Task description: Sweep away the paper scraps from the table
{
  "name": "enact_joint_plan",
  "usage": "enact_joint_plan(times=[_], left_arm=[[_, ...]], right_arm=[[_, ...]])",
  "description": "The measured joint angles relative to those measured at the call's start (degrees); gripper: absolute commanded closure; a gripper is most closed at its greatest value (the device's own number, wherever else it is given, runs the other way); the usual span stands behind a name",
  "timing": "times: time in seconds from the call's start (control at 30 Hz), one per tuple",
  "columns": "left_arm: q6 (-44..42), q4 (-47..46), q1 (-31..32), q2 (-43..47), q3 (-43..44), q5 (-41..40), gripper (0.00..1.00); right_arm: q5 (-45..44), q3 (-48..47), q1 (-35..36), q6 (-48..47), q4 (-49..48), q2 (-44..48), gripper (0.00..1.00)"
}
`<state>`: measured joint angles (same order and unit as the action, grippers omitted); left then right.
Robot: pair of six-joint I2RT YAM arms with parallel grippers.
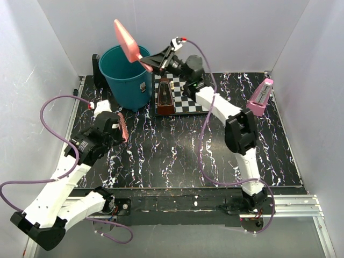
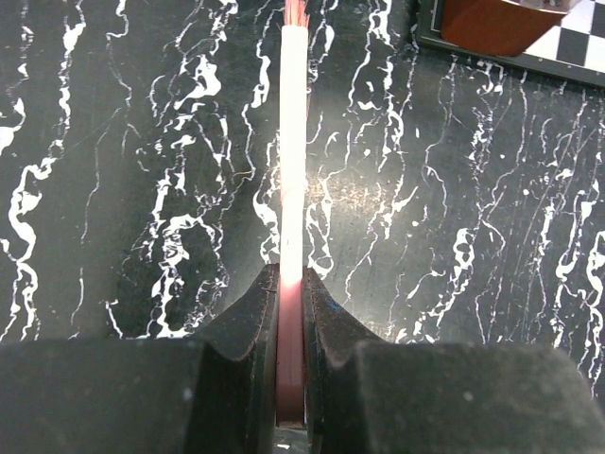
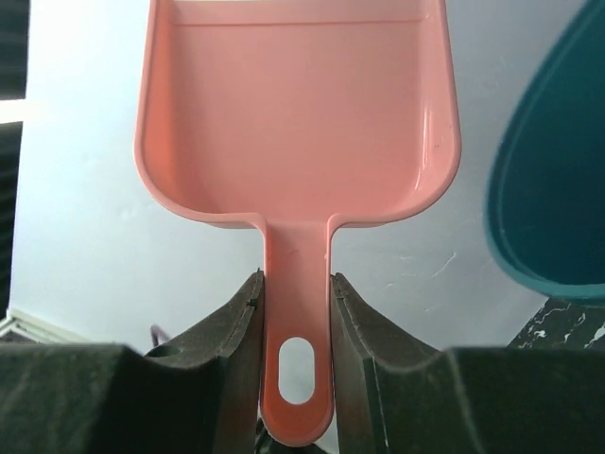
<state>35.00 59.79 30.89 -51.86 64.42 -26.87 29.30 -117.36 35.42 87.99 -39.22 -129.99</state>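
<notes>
Top external view gives me the whole table (image 1: 161, 156), black with white veining, but I cannot tell from any of my feeds where the paper scraps are. The inside of the teal bin (image 1: 129, 80) is mostly hidden from me. That bin stands at the far left corner of the tabletop.

Above its far rim my right gripper (image 1: 156, 59) holds a pink dustpan (image 1: 127, 40) up in the air, tilted, pan end highest. On the right wrist feed the right gripper (image 3: 295, 293) is clamped on the dustpan's (image 3: 293, 113) handle, one finger on each side, with the bin's (image 3: 558, 189) rim at the right.

My left gripper (image 1: 110, 124) is well up over the left part of the tabletop, near the bin. On the left wrist feed the left gripper (image 2: 291, 312) is pinched tight on a thin pink brush (image 2: 293, 142), seen edge-on over the table (image 2: 123, 189).

A chessboard (image 1: 188, 99) lies at the far edge just right of the bin, with a brown metronome (image 1: 164, 97) on it. A pink metronome (image 1: 260, 98) stands near the far right corner.
</notes>
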Motion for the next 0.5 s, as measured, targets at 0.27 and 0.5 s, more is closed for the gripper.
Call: enact_joint_plan(times=[0.27, 0.5], left_arm=[[-1.05, -4.66, -0.02, -3.72, -0.04, 5.73, 1.0], [-2.08, -9.53, -0.02, -10.21, -0.07, 13.09, 1.0]], right_arm=[[8.37, 19.23, -5.29, -9.29, -7.5, 20.15, 0.99], [12.96, 42.12, -6.95, -29.2, -1.11, 39.54, 0.99]])
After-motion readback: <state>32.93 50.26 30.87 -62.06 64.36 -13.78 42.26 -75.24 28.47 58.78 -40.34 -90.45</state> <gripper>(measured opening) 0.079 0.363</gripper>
